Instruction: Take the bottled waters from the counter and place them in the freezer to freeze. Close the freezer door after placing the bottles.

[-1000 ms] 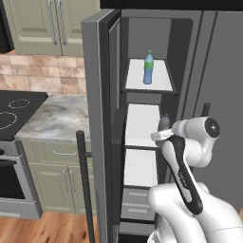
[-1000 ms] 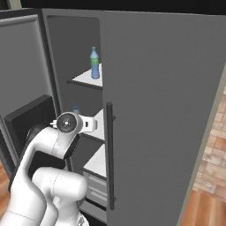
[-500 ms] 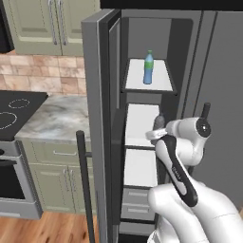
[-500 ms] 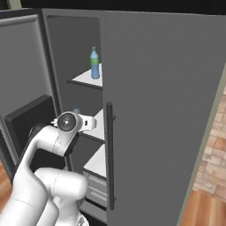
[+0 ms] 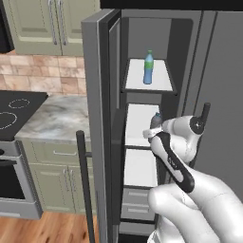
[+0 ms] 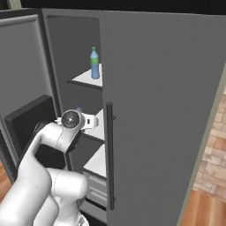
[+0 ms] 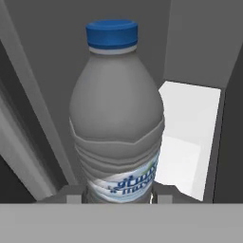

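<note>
stovetop (image 5: 14, 111): black glass, far left | upper cabinets (image 5: 52, 23): pale green | backsplash (image 5: 42, 78): tan brick | floor (image 5: 42, 230): wood planks | oven (image 5: 12, 182): below stovetop

A rendered home kitchen. A grey side-by-side refrigerator (image 6: 167, 110) stands with its freezer door (image 5: 97, 118) swung open on white shelves (image 5: 142, 124) and drawers. Beside it runs a marbled stone counter (image 5: 59, 121) over pale green cabinets (image 5: 52, 182) with silver handles, a black glass stovetop (image 5: 14, 111), a brick-pattern tile backsplash (image 5: 45, 71), upper cabinets (image 5: 52, 23) and a wooden floor (image 5: 42, 230).
</note>
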